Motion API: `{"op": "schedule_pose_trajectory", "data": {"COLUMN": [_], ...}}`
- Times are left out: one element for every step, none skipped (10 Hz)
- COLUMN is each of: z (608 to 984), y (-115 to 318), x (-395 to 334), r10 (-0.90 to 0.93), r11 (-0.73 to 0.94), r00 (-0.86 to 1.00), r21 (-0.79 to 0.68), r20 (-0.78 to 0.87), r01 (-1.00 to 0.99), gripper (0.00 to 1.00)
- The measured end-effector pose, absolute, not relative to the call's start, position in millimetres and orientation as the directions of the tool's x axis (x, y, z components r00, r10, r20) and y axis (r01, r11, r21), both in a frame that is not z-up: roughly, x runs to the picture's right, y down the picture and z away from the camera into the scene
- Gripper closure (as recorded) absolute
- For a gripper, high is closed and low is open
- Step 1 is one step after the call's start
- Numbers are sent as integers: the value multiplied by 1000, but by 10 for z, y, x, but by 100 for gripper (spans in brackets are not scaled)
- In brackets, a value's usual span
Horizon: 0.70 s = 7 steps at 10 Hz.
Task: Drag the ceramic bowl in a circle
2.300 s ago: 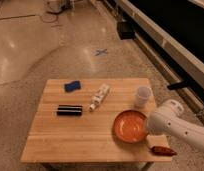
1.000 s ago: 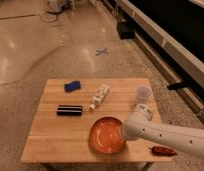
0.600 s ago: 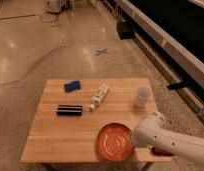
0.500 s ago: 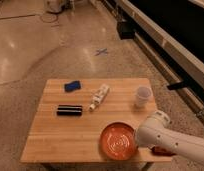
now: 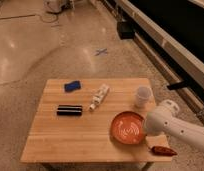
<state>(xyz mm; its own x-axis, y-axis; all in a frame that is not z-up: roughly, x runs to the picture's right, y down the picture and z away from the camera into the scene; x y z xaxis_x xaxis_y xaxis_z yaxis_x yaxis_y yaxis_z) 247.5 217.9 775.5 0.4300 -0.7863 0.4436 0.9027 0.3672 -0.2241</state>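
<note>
the ceramic bowl (image 5: 128,128) is being moved near the front right corner of the wooden table (image 5: 55,137), below the small white cup (image 5: 143,96). the pincer (image 5: 146,131), fingers together, is at the bowl's right rim, mostly hidden by the white arm (image 5: 182,127); it clamps the rim.

The place looked like a lab or test hall, not a home. The floor (image 5: 40,45) was polished, speckled concrete with a blue tape cross (image 5: 100,51) stuck on it and cables (image 5: 47,15) trailing near equipment at the far edge. A long dark bench or conveyor-like structure (image 5: 165,35) ran along the right side. A plain wooden worktop (image 5: 50,135) stood alone in the open floor, and the end effector (image 5: 145,131) of a white robot arm (image 5: 177,127) reached in over its right edge.
</note>
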Motion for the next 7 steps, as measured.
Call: {"op": "schedule_pose_trajectory", "data": {"z": [7802,7837,7866,7882,7889,7894,7896], "y": [2075,2015,1970,1944,1940,1948,1959], "x": [2455,2411,2340,2278,2156,2046,1952], "r10": [-787,-789,-792,-796,-799,-801,-803], "r11": [380,383,383,379,374,367,361], "r00": [441,442,438,432,421,408,397], "r21": [-224,-220,-213,-207,-193,-179,-167], "r20": [432,427,425,424,430,437,444], "r01": [898,897,899,902,907,913,917], "gripper": [100,100,100,100,100,100,100]}}
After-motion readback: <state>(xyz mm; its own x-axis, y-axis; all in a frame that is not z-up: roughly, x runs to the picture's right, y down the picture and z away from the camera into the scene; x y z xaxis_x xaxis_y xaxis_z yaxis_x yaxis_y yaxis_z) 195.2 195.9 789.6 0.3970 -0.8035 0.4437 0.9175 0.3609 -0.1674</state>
